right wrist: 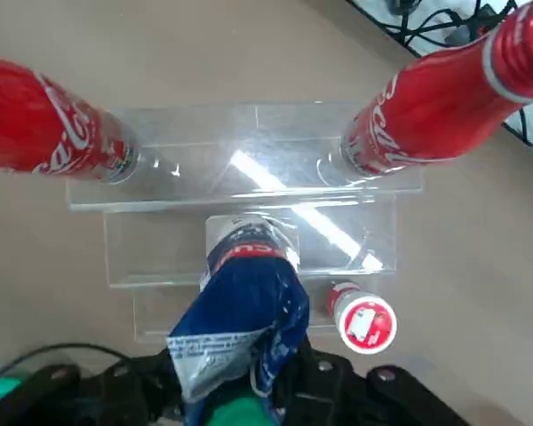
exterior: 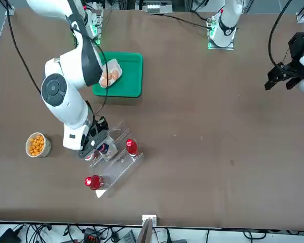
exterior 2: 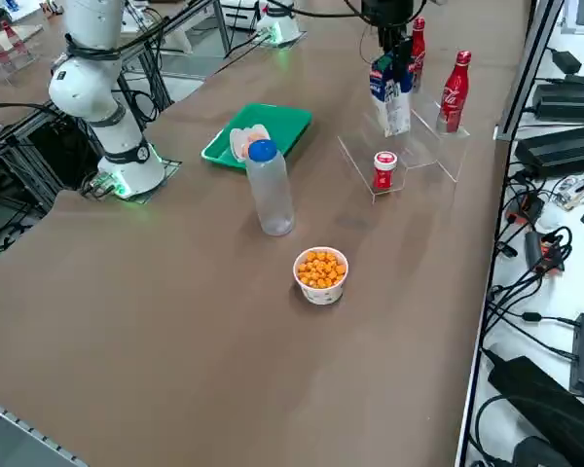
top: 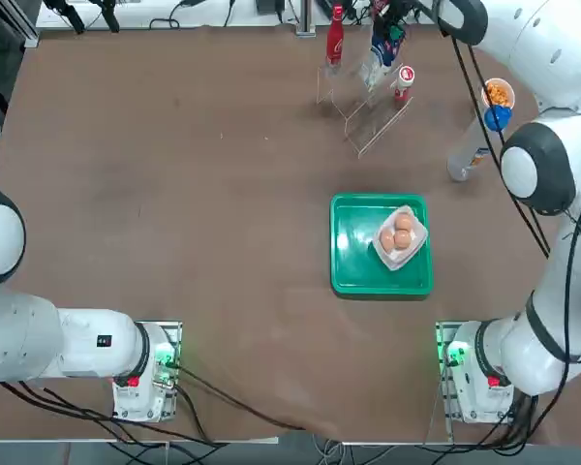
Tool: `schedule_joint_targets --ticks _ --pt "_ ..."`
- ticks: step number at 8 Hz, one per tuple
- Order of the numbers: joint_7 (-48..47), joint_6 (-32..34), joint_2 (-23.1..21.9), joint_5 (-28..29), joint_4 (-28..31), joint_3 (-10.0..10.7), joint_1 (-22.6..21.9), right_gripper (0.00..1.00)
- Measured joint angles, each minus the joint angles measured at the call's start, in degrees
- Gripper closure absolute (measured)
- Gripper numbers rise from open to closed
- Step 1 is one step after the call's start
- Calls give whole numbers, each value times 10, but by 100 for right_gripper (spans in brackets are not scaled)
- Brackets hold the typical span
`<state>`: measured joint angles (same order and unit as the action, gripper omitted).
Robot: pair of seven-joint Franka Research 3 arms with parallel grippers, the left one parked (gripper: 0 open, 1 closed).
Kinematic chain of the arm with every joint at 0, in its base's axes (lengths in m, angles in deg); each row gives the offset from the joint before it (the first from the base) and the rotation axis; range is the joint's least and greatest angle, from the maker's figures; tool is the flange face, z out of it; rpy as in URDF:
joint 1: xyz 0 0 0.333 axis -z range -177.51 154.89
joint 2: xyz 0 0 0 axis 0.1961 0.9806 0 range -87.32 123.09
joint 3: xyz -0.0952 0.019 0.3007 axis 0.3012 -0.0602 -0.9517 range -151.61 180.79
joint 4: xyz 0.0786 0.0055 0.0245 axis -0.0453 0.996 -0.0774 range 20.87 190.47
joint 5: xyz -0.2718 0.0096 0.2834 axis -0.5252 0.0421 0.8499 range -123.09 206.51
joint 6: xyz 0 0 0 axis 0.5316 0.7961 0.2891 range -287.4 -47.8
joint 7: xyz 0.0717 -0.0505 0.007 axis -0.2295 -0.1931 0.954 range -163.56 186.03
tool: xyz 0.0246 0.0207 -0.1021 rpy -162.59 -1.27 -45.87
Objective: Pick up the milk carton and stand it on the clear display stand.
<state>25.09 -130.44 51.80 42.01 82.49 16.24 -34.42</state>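
The milk carton, white with a dark blue top, hangs upright over the clear display stand. My right gripper is shut on the carton's crumpled blue gable. The carton's base is at the stand's middle step; I cannot tell whether it touches. From overhead, the gripper and the carton are at the far edge of the table, above the stand. The side view shows the carton upright under the gripper, with the stand below it.
Two red cola bottles stand on the stand's top step. A small red-capped white bottle sits beside the carton. Nearer the arm are a tall blue-capped bottle, a cup of orange snacks and a green tray holding eggs.
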Motion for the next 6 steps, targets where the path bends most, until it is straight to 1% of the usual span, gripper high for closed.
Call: schedule_joint_targets --ticks 3,6 --pt "-13 -16 13 -17 -1 0 -6 70" --pt "-22 -29 20 -20 -1 1 -8 66"
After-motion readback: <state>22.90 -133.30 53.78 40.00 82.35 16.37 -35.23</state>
